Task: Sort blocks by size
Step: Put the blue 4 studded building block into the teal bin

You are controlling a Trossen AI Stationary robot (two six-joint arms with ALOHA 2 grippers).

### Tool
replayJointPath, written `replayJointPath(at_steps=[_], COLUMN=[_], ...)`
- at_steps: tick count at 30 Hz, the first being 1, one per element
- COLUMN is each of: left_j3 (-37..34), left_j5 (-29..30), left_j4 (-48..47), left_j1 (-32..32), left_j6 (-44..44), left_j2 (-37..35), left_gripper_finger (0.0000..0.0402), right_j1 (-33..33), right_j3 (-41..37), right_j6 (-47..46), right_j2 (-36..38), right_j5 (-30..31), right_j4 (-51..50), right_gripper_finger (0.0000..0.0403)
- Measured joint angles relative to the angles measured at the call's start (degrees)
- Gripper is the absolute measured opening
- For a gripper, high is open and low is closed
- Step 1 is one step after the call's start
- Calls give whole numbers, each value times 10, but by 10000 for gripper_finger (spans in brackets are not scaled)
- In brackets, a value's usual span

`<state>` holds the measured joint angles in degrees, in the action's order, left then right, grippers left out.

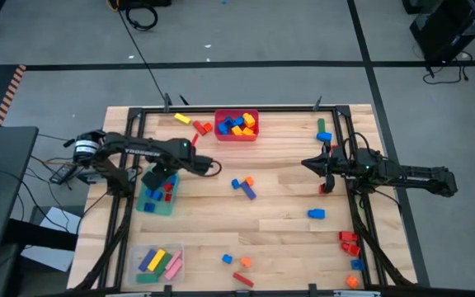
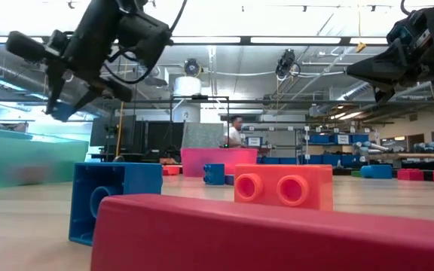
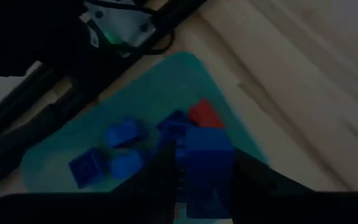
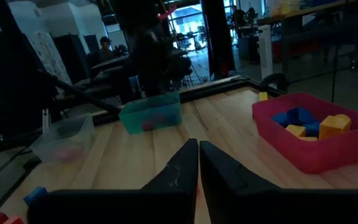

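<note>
While the left gripper (image 3: 194,171) grips one blue block (image 3: 207,155) above the green bin (image 1: 143,203), holding several blocks, the right gripper (image 4: 197,163) hovers shut, empty.

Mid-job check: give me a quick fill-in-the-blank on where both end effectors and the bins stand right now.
1. The left end effector holds a ____ block above the green bin.
2. The right end effector has its fingers ____, with nothing between them.
3. The red bin sits at the table's ____ edge.
4. The clear bin holds ____ bars, not cubes.

Missing words: blue; shut; far; long
</note>
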<state>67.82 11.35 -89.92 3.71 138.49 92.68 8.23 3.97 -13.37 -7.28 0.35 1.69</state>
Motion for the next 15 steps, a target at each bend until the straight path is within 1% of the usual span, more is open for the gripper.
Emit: replayJointPath(at_steps=[4, 8, 15], left_j3=[-29, -49, -45], left_j5=[-18, -20, -15], left_j4=[0, -1, 22], left_j1=[-25, -40, -50], left_j6=[4, 2, -1], left_j2=[0, 0, 0], left_gripper_finger=[116, 115, 128], right_j1=[0, 0, 0], right_j3=[0, 0, 0], right_j6=[0, 0, 0], right_j2=[0, 0, 0], right_j5=[0, 0, 0], right_j4=[0, 0, 0], right_gripper_finger=[33, 34, 29])
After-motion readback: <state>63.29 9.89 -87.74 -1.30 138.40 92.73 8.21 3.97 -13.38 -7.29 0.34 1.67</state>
